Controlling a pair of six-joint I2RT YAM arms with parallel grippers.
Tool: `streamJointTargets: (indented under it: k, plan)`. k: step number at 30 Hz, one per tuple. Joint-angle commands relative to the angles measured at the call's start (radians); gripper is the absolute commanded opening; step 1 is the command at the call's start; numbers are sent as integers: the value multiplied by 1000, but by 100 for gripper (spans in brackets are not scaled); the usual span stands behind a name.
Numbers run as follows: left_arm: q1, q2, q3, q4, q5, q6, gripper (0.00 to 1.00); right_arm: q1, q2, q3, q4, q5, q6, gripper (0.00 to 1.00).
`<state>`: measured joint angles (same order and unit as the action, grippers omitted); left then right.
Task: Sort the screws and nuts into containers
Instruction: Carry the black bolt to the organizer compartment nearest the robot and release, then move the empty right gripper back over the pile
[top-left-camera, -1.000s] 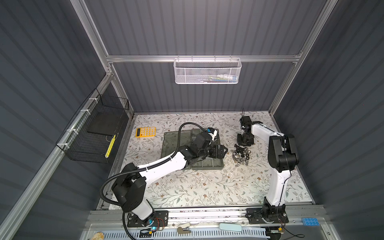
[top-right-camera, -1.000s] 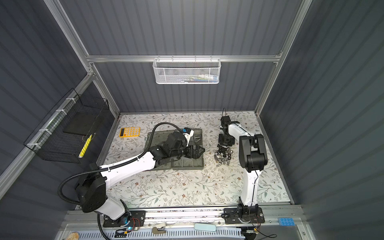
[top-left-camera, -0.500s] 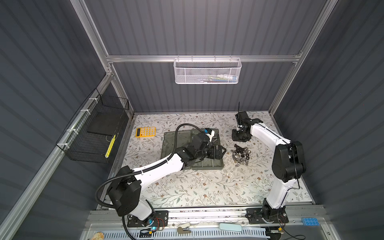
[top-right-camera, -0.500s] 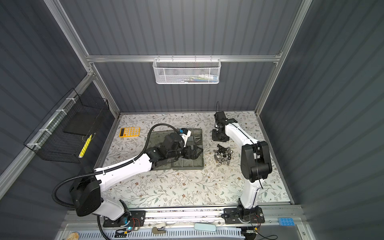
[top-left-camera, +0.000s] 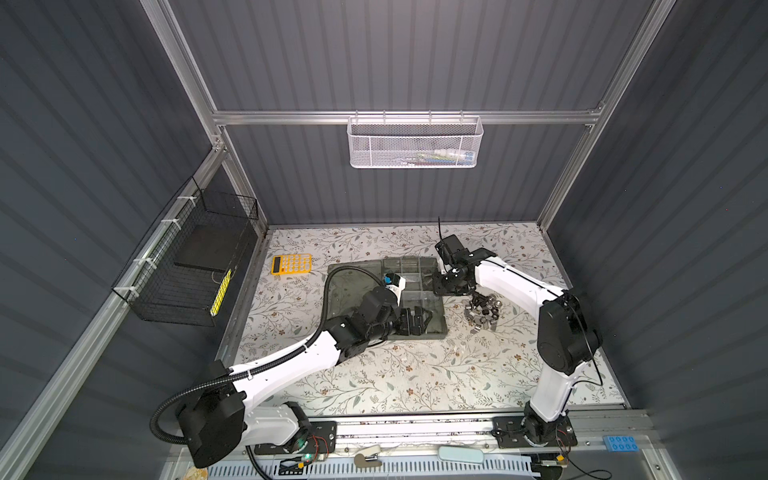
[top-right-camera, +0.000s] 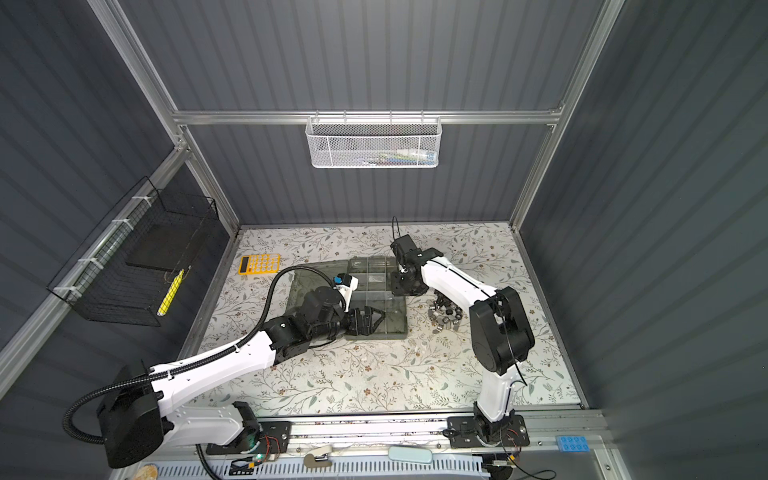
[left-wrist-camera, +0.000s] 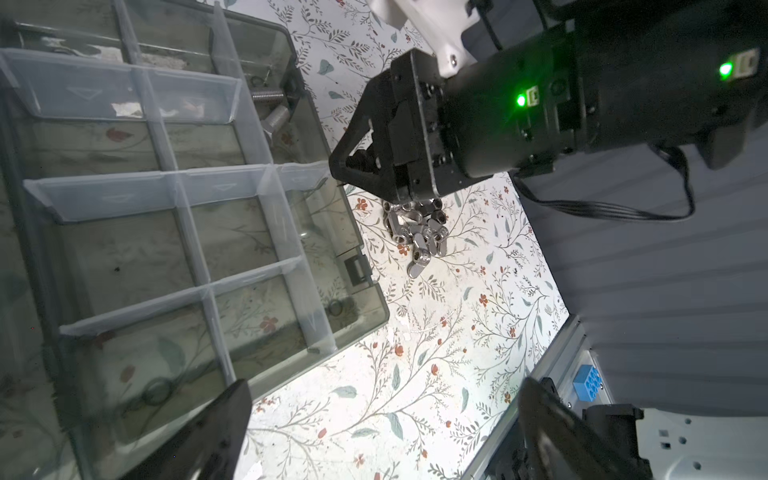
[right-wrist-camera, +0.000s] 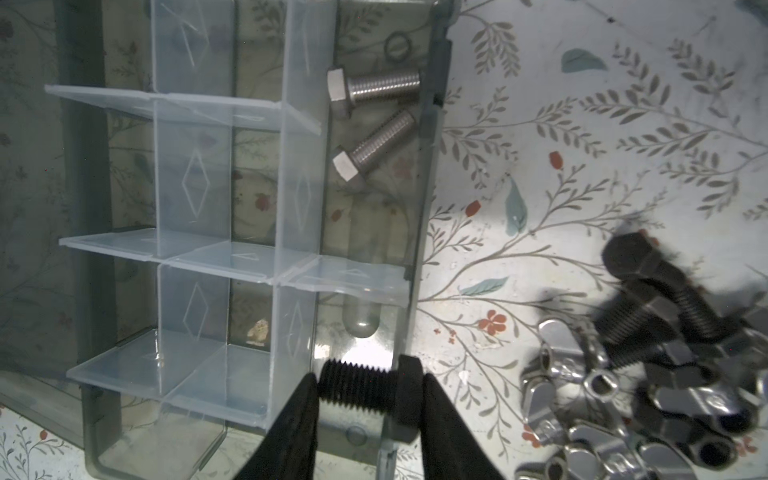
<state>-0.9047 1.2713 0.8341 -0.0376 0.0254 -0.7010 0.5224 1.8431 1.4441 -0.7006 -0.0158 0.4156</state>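
Hanging over the far right edge of the translucent grey-green plastic organizer case (top-left-camera: 415, 337) in both top views, the right arm's fingers (top-left-camera: 448, 287) are near the left arm's fingers (top-left-camera: 419, 322), which sit over the case's near right corner. A loose heap of black and silver screws and nuts (top-left-camera: 482, 309) lies on the floral-patterned surface (top-left-camera: 395, 374) just right of the case, and a yellow calculator (top-left-camera: 291, 264) lies well apart on the left. From the left wrist camera, the left arm's fingers (left-wrist-camera: 220, 428) are spread wide with nothing between them, above the case's clear-divided cells (left-wrist-camera: 232, 232). The right arm's fingers (left-wrist-camera: 345, 153) hang over the case wall, with the heap (left-wrist-camera: 419, 232) off to the side. From the right wrist camera, the right arm's fingers (right-wrist-camera: 295, 424) are clamped endwise on a black threaded screw (right-wrist-camera: 357, 384), held level over the case's outer edge. Two silver hex-head screws (right-wrist-camera: 374, 89) lie in an outer cell past one divider, and the heap (right-wrist-camera: 644, 374) rests on the surface beside the case (right-wrist-camera: 424, 166).
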Motion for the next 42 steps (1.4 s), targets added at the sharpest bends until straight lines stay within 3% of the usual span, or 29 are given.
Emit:
streamJointTargets:
  k: [1, 10, 28, 36, 42]
  plan:
    - [-6, -49, -41, 39, -22, -17, 100, 18, 20, -25, 28, 14, 33, 41]
    - [-6, -107, -100, 61, -41, -46, 100, 53, 68, -59, 56, 7, 66, 48]
    - [-6, -107, -30, -18, -36, -66, 100, 52, -4, -30, 18, 30, 43, 60]
    - [-6, -47, 42, -26, -34, -44, 100, 11, -58, -31, -3, 27, 1, 75]
    - [-6, 23, 116, -32, -25, -3, 100, -57, -112, -33, -11, 4, -33, 94]
